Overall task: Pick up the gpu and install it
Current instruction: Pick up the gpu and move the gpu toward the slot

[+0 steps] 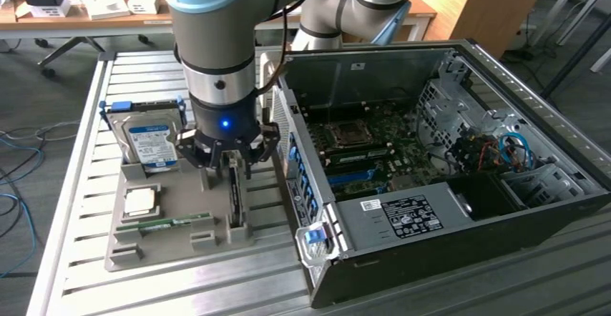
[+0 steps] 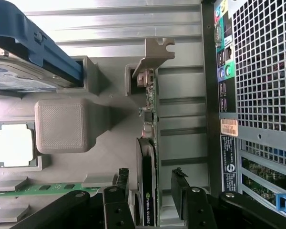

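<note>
wrist view, i see the tool [image 2: 150, 172] spread wide, fingers [image 2: 120, 177] either side of the gpu [image 2: 147, 202] with gaps, gpu on edge in the grey tray [image 2: 105, 109], beside the open case [image 2: 257, 71] on the bench [image 2: 109, 28]

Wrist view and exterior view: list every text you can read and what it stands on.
"NVIDIA QUADRO": on the upward edge of the gpu.
Rear case stickers: print too small to read.
Hard drive label: blurred, unreadable.
Power supply label: blurred, unreadable.
</note>
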You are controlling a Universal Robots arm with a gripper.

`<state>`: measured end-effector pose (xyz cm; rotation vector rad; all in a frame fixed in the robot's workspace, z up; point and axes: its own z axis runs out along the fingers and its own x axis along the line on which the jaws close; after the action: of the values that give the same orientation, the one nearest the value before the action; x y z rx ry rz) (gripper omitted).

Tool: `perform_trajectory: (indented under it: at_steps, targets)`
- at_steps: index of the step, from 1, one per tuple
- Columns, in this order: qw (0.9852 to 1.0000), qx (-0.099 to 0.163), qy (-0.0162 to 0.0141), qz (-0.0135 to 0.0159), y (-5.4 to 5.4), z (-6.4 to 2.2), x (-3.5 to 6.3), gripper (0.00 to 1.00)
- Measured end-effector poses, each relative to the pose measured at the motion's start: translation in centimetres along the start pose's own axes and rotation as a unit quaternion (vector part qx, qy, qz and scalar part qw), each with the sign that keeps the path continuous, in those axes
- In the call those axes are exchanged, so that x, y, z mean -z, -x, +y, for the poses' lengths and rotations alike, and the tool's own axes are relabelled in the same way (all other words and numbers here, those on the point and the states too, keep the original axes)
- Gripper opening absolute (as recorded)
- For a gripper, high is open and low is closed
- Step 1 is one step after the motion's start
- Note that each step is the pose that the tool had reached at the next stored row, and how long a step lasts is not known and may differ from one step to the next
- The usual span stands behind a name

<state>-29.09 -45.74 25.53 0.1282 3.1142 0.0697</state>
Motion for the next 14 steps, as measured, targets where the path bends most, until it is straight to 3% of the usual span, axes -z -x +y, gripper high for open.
perform_trajectory:
  at_steps: [7, 14]
  targets:
    - [1.0000, 0.000, 0.0000, 0.0000, -0.04, -0.05, -0.93, 0.49]
    - [1.0000, 0.000, -0.0001, 0.0001, -0.04, -0.05, -1.01, 0.49]
